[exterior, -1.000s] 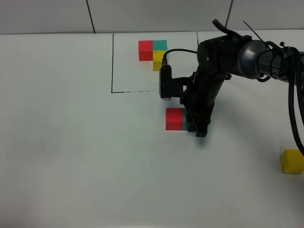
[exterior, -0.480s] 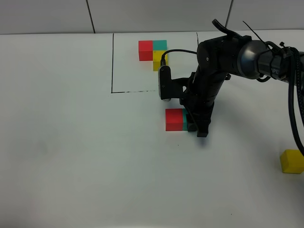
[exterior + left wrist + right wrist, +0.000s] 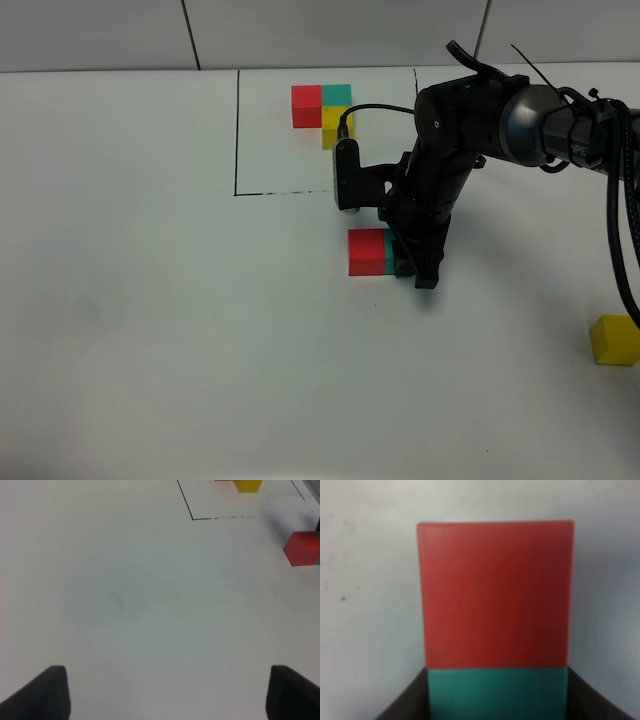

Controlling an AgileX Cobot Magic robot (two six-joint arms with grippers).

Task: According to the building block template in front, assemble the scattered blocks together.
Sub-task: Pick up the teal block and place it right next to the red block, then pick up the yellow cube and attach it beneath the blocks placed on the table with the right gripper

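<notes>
The template [image 3: 325, 110], a red, teal and yellow L-shaped trio, sits at the back inside a thin black frame. The loose red cube [image 3: 366, 250] rests on the table with the loose teal cube [image 3: 389, 252] touching its right side. My right gripper [image 3: 408, 265] is down over the teal cube. In the right wrist view its dark fingers [image 3: 402, 702] press both sides of the teal cube [image 3: 497, 692], flush against the red cube [image 3: 495, 595]. The loose yellow cube [image 3: 613, 339] lies far right. My left gripper [image 3: 167, 690] is open and empty over bare table.
The black frame line [image 3: 237, 130] runs just behind the red and teal pair. The right arm's cables [image 3: 620, 230] hang at the right edge. In the left wrist view the red cube [image 3: 302, 547] and a frame corner [image 3: 192, 517] show far off.
</notes>
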